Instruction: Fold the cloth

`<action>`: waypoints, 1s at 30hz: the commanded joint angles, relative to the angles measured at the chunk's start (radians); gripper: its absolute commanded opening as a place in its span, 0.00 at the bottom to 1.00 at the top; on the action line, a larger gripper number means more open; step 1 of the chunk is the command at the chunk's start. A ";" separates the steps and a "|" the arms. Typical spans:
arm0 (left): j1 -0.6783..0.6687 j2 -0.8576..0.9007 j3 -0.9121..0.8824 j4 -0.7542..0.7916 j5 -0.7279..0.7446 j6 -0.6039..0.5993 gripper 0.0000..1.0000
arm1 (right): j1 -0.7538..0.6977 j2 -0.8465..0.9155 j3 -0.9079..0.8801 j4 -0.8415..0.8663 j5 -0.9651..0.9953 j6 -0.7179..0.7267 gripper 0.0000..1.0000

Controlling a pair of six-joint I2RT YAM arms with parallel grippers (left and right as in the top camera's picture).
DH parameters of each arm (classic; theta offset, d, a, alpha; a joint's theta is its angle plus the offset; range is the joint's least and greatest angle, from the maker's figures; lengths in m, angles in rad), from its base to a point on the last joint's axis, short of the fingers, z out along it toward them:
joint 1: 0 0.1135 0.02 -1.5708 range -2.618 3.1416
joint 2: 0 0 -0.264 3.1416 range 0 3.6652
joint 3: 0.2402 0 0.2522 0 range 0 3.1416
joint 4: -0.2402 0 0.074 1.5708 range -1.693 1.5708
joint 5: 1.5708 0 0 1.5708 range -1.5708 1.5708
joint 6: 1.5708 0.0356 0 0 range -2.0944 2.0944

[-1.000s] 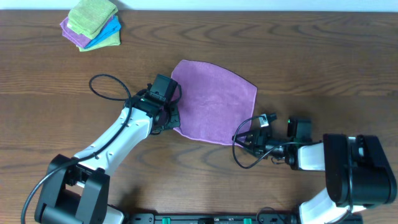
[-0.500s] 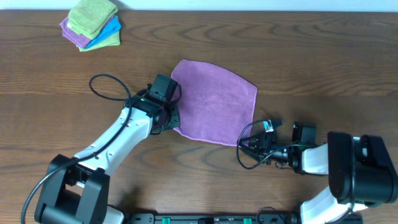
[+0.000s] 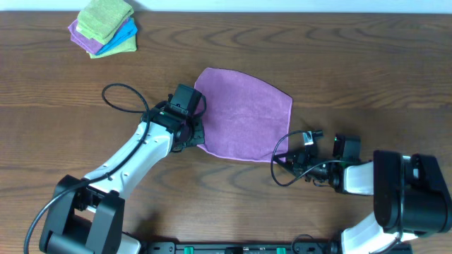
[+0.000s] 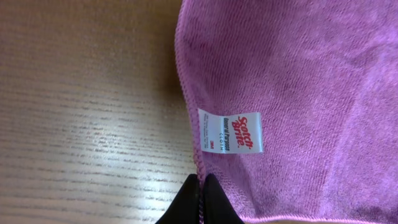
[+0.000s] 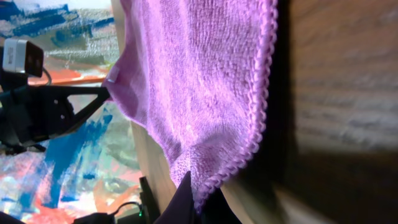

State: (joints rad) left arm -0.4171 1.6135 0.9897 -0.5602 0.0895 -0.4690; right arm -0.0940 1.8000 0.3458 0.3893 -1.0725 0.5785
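The lilac cloth (image 3: 244, 116) lies spread flat on the wooden table in the overhead view. My left gripper (image 3: 196, 137) sits at its near left edge. In the left wrist view the left gripper (image 4: 202, 186) is shut on the stitched hem of the cloth (image 4: 298, 93), just below the white tag (image 4: 230, 132). My right gripper (image 3: 277, 159) is at the cloth's near right corner. Seen from the right wrist, the right gripper (image 5: 198, 202) is shut on that corner of the cloth (image 5: 193, 81), which rises a little off the table.
A pile of folded cloths (image 3: 104, 27), green on blue on purple, lies at the far left corner of the table. A black cable loop (image 3: 116, 95) from the left arm hangs above the wood left of the cloth.
The right gripper's fingers have closed on the cloth's near right corner, and that arm has shifted slightly to the right. The left arm and its grip have not moved.
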 commanded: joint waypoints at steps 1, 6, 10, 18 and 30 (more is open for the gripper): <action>-0.002 -0.012 -0.004 0.016 -0.018 0.020 0.06 | -0.011 0.018 0.019 -0.039 0.151 0.013 0.02; -0.002 -0.012 -0.003 0.077 0.013 0.029 0.06 | -0.008 -0.104 0.113 -0.161 0.152 -0.003 0.02; -0.002 -0.012 0.005 0.125 0.018 0.048 0.05 | 0.017 -0.233 0.252 -0.407 0.256 -0.109 0.02; 0.002 -0.012 0.052 0.139 -0.039 0.089 0.06 | 0.069 -0.270 0.519 -0.771 0.492 -0.262 0.02; 0.127 -0.012 0.098 0.258 0.017 0.107 0.06 | 0.114 -0.270 0.628 -0.752 0.527 -0.235 0.02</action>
State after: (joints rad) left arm -0.3199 1.6135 1.0409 -0.3031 0.1013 -0.3904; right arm 0.0101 1.5414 0.9279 -0.3683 -0.5827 0.3473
